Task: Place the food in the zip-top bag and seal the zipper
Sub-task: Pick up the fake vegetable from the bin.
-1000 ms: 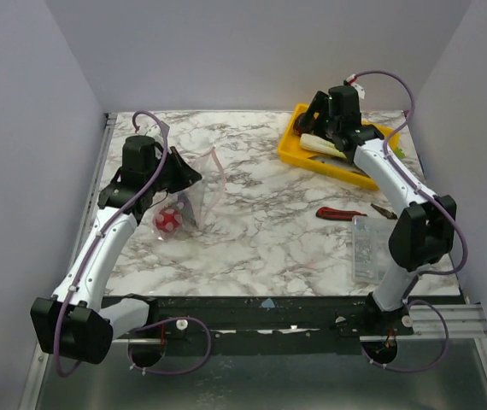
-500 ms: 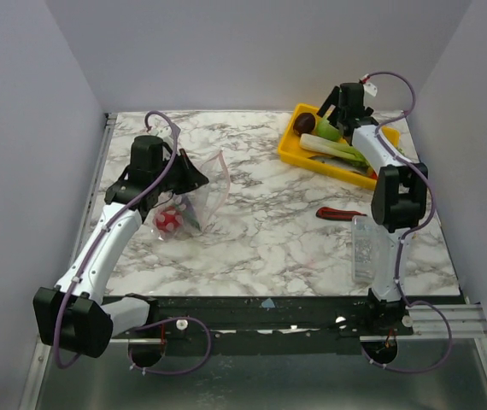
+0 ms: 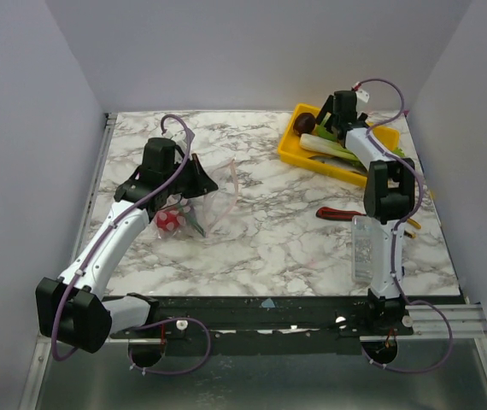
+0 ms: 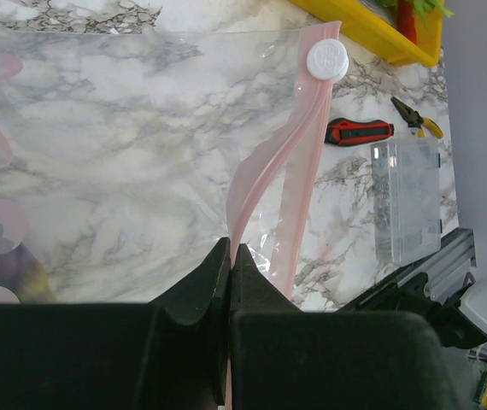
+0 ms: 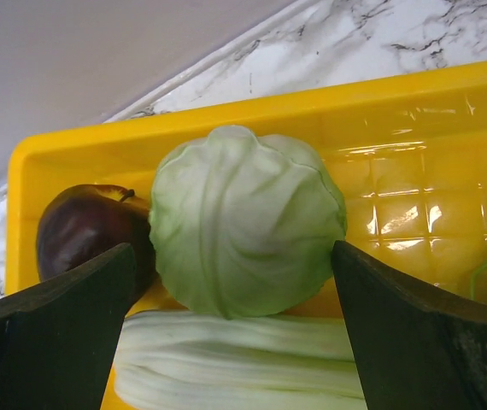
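Observation:
The zip-top bag hangs floppy at mid-left, with a red ball-like food and a green piece inside. My left gripper is shut on the bag's mouth edge. In the left wrist view its jaws pinch the pink zipper, whose white slider sits at the far end. My right gripper stands open over the yellow tray. Between its fingers lie a pale green cabbage and part of the leek, with a dark purple food beyond the left finger; none is held.
A red-handled tool lies at mid-right, with a rigid clear compartment box nearer the front edge. Small yellow-handled pliers lie beside the tool. More greens fill the tray's right end. Grey walls close in on three sides.
My right gripper opened wide and settled at the tray's far left corner over the cabbage. My left arm carried the bag's mouth a little to the right.

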Available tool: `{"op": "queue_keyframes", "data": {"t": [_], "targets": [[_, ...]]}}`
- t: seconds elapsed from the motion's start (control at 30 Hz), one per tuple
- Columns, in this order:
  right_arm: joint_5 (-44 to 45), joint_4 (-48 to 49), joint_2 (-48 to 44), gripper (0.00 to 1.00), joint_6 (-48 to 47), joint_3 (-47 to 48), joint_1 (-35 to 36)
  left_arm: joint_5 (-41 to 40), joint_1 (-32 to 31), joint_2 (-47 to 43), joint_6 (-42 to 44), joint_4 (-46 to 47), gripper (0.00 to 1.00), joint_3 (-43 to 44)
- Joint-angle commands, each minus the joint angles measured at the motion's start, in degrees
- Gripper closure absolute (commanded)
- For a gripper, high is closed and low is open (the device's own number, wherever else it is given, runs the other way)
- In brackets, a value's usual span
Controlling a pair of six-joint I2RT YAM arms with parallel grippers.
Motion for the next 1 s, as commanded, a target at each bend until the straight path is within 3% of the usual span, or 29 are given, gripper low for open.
{"op": "queue_keyframes", "data": {"t": [0.0,0.17,0.3,0.4,0.47,0.7,0.77,0.97], "targets": [[0.39,1.11,2.79,0.01,0.62,0.98,-0.92,0.27,-0.17,0.21,1.11,0.58,1.0,-0.15],[0.17,2.32,4.27,0.06,-0.58,2.32,-0.98,0.22,-0.17,0.6,1.27,0.18,1.0,0.26],[-1.0,1.86,5.51,0.19,-1.67,4.32,-1.05,-0.53,-0.18,0.64,1.88,-0.52,1.0,0.9],[-2.15,1.75,5.25,0.42,-2.85,5.52,-1.05,-1.53,-0.17,0.24,2.33,-1.06,1.0,0.86],[-2.91,1.75,4.35,0.63,-3.16,5.52,-1.05,-1.67,-0.19,0.02,2.26,-0.98,1.0,0.65],[-3.24,0.62,-4.47,0.95,-5.15,3.06,-1.05,-1.78,-0.17,-1.52,2.08,-0.71,1.0,0.29],[-3.32,0.04,-7.83,1.0,-6.22,2.39,-1.05,-1.86,-0.17,-1.83,1.99,-0.75,1.0,0.2],[-8.43,-3.41,-19.38,1.0,-6.03,-2.14,-0.96,0.7,0.61,-1.9,0.52,0.13,1.0,-0.32]]}}
